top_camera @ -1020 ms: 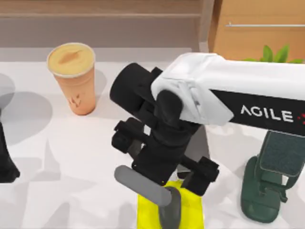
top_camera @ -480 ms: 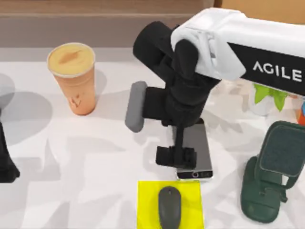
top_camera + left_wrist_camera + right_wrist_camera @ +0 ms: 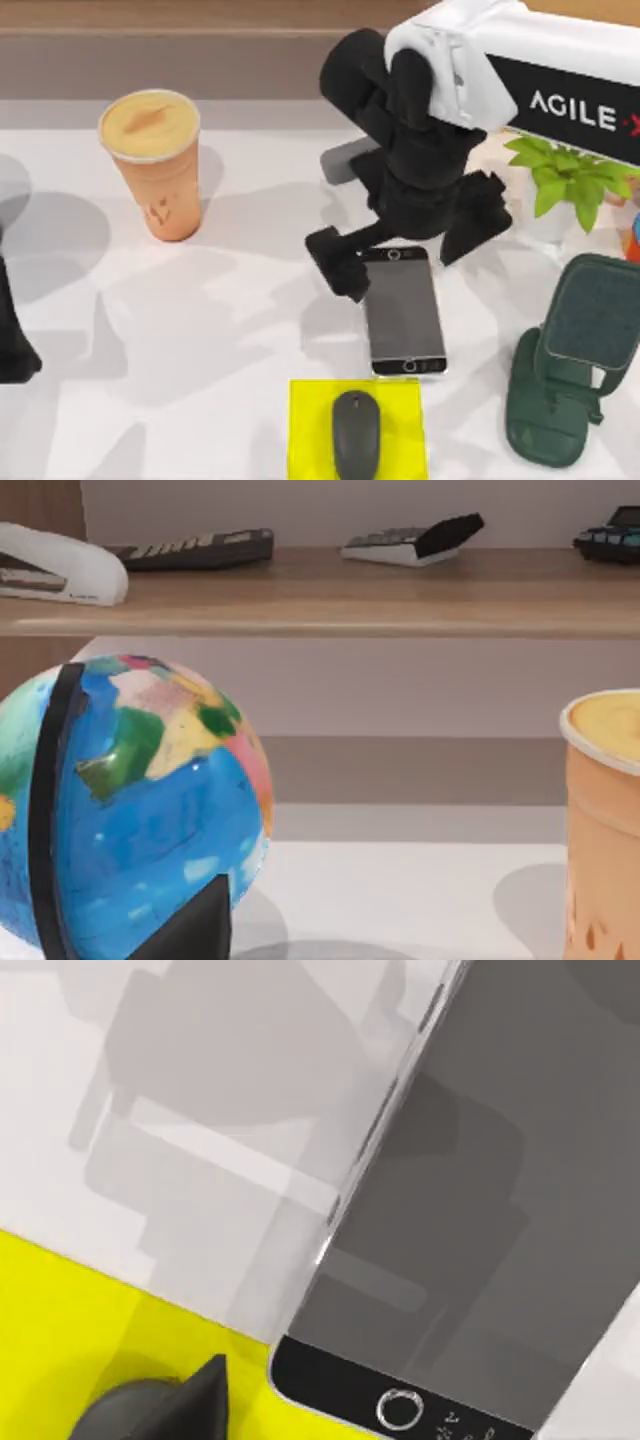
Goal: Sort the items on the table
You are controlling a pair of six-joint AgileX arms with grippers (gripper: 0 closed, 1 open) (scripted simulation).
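Hovered with spread right hand (image 3: pixel 400 245) over the far end of the black-screened, silver-edged smartphone (image 3: pixel 403 315), flat on the white counter (image 3: pixel 200 330) beside the dark grey mouse (image 3: pixel 356 435). Judged next: lowering, then pinching the phone's long edges. Left arm (image 3: pixel 12 345) parked at the counter's left edge.

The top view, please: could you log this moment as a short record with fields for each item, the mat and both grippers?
mouse: lying on the yellow mat, front edge of the table
smartphone: flat on the table, screen up, just behind the mat
drink cup: upright, back left
right gripper: open, empty, over the smartphone's far end
left gripper: parked at the left edge
bystanders: green stand, potted plant, globe
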